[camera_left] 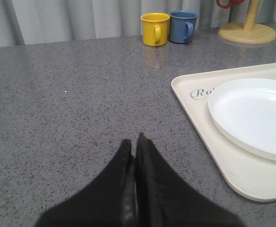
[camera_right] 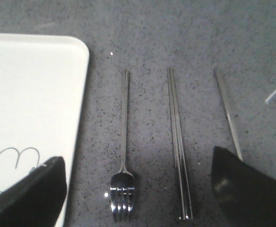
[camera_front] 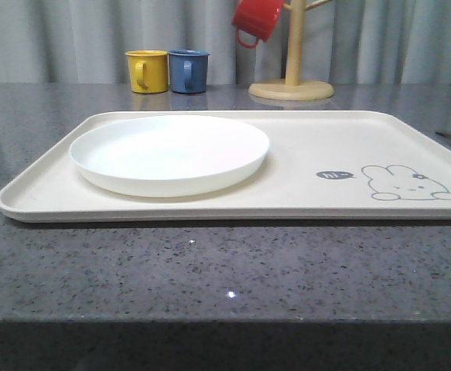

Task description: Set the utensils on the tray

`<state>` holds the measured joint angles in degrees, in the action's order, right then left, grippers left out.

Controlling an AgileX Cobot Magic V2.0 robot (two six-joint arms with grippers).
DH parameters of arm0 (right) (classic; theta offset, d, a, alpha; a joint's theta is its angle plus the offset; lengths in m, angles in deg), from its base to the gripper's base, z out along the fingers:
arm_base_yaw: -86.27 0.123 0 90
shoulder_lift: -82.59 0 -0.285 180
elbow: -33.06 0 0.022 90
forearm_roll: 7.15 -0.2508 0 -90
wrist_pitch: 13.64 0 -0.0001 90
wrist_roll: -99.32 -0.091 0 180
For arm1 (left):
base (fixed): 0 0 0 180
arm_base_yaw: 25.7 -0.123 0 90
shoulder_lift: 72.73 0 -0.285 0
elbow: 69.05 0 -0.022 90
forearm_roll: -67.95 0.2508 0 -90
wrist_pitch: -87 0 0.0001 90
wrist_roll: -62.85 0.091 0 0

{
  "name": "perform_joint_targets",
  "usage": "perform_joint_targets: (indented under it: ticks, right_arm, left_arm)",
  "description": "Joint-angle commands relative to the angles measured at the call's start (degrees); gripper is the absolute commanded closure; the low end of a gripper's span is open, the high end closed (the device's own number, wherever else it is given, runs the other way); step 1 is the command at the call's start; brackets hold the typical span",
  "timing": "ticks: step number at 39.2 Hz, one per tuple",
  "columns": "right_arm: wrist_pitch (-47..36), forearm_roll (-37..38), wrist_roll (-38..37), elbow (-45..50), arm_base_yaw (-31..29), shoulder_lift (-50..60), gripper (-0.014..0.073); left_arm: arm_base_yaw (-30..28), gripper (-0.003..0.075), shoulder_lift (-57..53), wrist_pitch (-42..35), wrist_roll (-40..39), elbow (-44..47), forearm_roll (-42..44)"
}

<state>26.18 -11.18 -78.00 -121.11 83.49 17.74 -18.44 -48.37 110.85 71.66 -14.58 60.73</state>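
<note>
The large rectangular cream tray [camera_front: 302,197] with its grey rabbit drawing lies on the speckled grey stone counter [camera_front: 210,270], and the round shallow white plate [camera_front: 169,153] already sits on its left half; the slim silver four-tined fork [camera_right: 123,161], the pair of flat metal chopsticks [camera_right: 178,146] and a third slim metal handle [camera_right: 227,113], probably the spoon, lie side by side on the counter just beside the tray's right edge, none yet on it; the right pincer [camera_right: 138,189] hovers above them, spread wide and empty, with the fork roughly midway between its fingers; the left pincer [camera_left: 136,156] rests closed with nothing in it, over bare counter left of the tray. The step in hand looks to be picking up the fork; to do it well, descend straight, centre on the thin handle above the tines, close across its width, and keep clear of the chopsticks; thin flat metal may slip, so press low against the counter before closing.
</note>
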Motion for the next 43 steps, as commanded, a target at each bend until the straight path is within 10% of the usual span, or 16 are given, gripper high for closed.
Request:
perform_joint_targets:
  ticks: [1, 35, 43]
  right_arm:
    - [2.1, -0.29, 0.3, -6.89, -0.08, -5.9, -0.0048]
    - [5.29, -0.29, 0.3, -16.04, 1.65, -30.71, -0.0045]
    - [4.79, -0.36, 0.3, -16.04, 1.77, -32.24, 0.0125]
  left_arm:
    - [0.34, 0.0739, 0.34, -4.76, -0.55, -1.48, -0.72]
    - [0.34, 0.0739, 0.34, -4.76, -0.55, -1.48, -0.72]
    - [0.34, 0.0739, 0.34, -4.76, -0.55, -1.48, -0.72]
